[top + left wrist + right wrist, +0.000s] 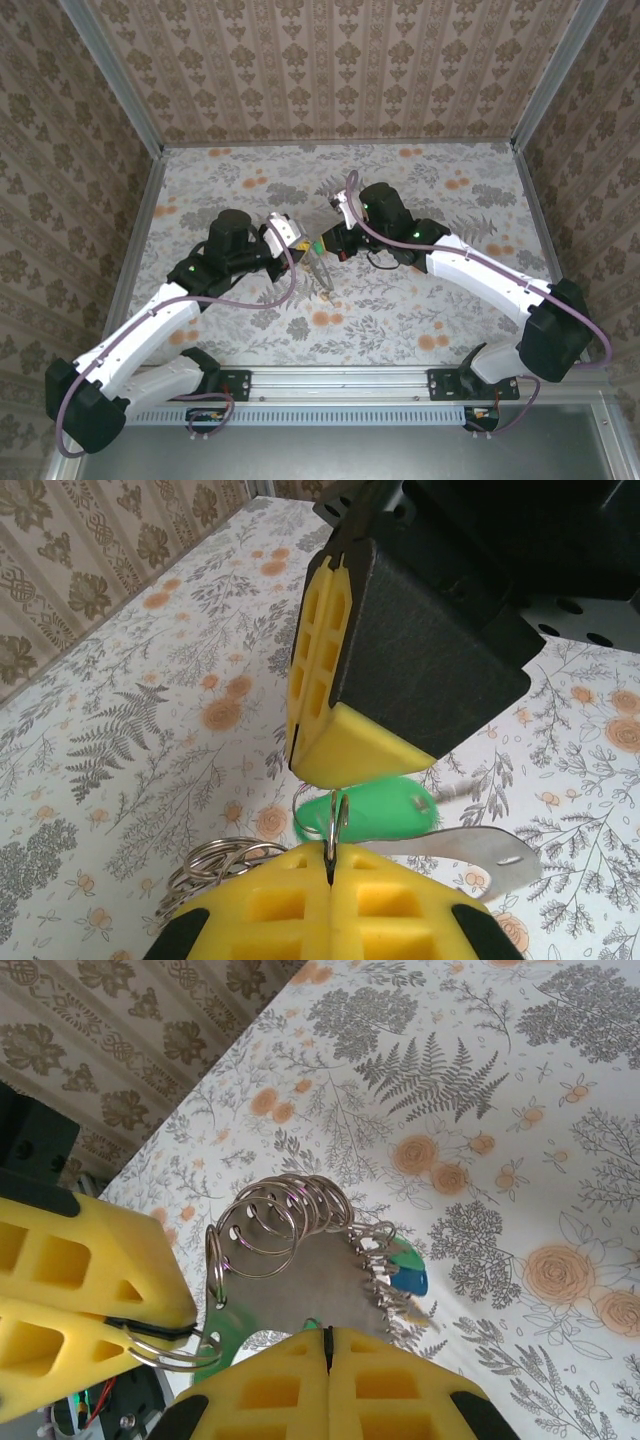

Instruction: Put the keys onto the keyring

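Note:
Both grippers meet above the middle of the table. My left gripper (303, 243) (330, 865) is shut on the keyring (336, 825), a thin silvery split ring seen edge-on that rises from its yellow pads. Right behind the ring lies a key with a green head (385, 805). My right gripper (331, 246) (320, 765) hangs shut just above it. In the right wrist view the right gripper (327, 1338) pinches a bit of that green key (225, 1338) and a small wire loop. The left gripper (185, 1325) holds the keyring (160, 1352) beside it.
A flat grey metal plate (300, 1275) (480, 852) hangs between the grippers with several silver rings (280, 1210) (205, 868) through its holes. More keys with green and blue heads (405, 1265) dangle at its edge. The floral table (450, 190) has walls on three sides.

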You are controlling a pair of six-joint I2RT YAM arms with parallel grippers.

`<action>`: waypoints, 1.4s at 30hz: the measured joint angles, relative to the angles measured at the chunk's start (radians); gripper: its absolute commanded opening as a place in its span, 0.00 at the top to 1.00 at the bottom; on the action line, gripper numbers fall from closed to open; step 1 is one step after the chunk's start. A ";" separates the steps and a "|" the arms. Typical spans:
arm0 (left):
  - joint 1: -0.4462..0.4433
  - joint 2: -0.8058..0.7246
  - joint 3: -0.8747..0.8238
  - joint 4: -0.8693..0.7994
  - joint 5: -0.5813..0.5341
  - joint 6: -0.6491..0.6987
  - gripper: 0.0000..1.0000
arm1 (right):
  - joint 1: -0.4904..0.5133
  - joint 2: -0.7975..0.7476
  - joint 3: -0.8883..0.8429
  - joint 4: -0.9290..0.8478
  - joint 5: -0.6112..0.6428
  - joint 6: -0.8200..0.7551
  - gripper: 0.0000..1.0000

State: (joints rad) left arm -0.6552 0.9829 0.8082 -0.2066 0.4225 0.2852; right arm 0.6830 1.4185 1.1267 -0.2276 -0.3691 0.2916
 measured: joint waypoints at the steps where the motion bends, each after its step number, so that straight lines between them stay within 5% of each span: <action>1: 0.000 -0.001 0.000 0.000 0.000 0.000 1.00 | 0.000 0.000 0.000 -0.005 0.000 0.000 1.00; 26: 0.000 0.004 -0.002 0.016 0.029 -0.008 1.00 | -0.011 -0.153 -0.082 0.065 -0.053 -0.047 1.00; 42: 0.097 -0.063 -0.002 -0.056 0.030 -0.042 1.00 | -0.062 -0.138 -0.060 -0.405 0.284 -0.292 1.00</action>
State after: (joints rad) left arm -0.5583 0.9195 0.8059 -0.2626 0.4526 0.2428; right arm 0.6212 1.2800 1.0668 -0.6327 -0.0853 -0.0006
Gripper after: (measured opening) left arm 0.043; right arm 0.067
